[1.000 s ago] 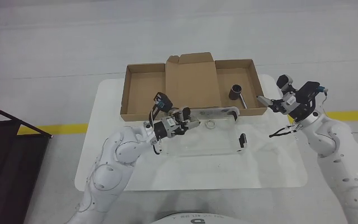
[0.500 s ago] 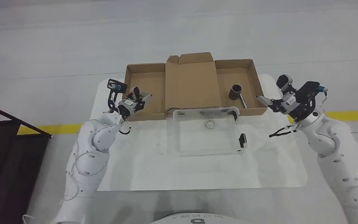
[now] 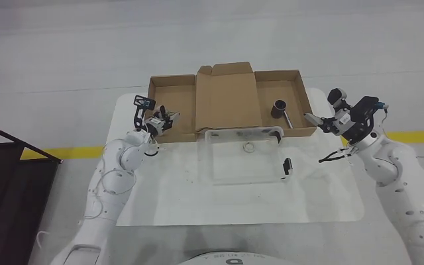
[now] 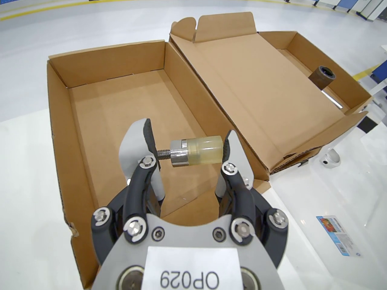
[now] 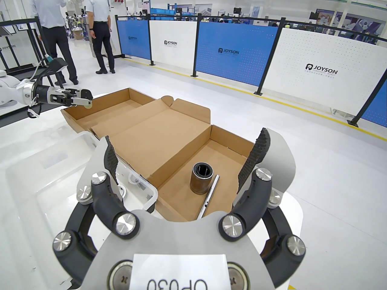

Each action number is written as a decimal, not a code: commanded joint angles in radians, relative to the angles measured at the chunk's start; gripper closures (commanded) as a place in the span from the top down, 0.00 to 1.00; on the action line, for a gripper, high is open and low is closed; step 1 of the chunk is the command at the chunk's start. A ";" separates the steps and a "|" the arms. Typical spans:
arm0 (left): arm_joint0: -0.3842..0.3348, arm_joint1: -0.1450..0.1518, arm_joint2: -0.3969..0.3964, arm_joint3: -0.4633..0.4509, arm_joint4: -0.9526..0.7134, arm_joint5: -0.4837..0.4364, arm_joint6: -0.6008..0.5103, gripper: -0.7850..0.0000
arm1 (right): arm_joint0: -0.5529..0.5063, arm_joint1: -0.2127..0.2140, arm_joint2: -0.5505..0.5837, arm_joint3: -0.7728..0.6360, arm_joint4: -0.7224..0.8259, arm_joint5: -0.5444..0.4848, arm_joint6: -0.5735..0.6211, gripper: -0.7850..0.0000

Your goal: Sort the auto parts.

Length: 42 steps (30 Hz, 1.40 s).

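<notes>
Two grippers: left gripper (image 4: pixel 188 147) pinches a stud-ended bumper (image 4: pixel 198 152) end to end; right gripper (image 5: pixel 185 149) is spread and holds nothing.
Bumper: crosswise above the cardboard box (image 4: pixel 57 140), over its left compartment, likely for release there.
Box's right compartment: dark sleeve (image 5: pixel 201 179) and steel rod (image 5: pixel 209 194), which suggests sorting by type.
Right gripper's place: just beside the box's right end, probably idle.

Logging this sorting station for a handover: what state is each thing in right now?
Left hand: shut on the threaded bumper.
Right hand: open, holding nothing.
Cardboard box: open, flap folded across the middle.
Dark sleeve: upright in the right compartment.
Metal rod: lying flat beside the sleeve.
Clear tray: holds a ring.
</notes>
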 commanded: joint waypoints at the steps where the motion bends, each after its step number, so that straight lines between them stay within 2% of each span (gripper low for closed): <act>1: 0.000 0.000 0.000 0.002 -0.002 0.018 -0.007 1.00 | 0.000 0.000 0.000 0.000 0.000 0.000 0.000 1.00; 19: 0.003 0.000 0.000 -0.009 0.001 0.019 0.002 1.00 | -0.001 0.000 -0.001 0.001 -0.002 0.005 0.006 1.00; 25: 0.108 0.011 -0.062 -0.167 0.001 0.019 0.202 1.00 | 0.047 -0.006 -0.071 -0.034 0.002 0.012 0.197 1.00; 30: 0.213 0.022 -0.156 -0.259 -0.056 0.010 0.313 1.00 | 0.043 -0.001 -0.091 -0.105 -0.117 -0.080 0.237 1.00; 35: 0.272 0.028 -0.216 -0.268 -0.098 0.009 0.362 1.00 | 0.020 0.007 -0.056 -0.127 -0.085 -0.228 0.194 1.00; 42: 0.272 0.028 -0.216 -0.268 -0.098 0.009 0.362 1.00 | 0.020 0.007 -0.056 -0.127 -0.085 -0.228 0.194 1.00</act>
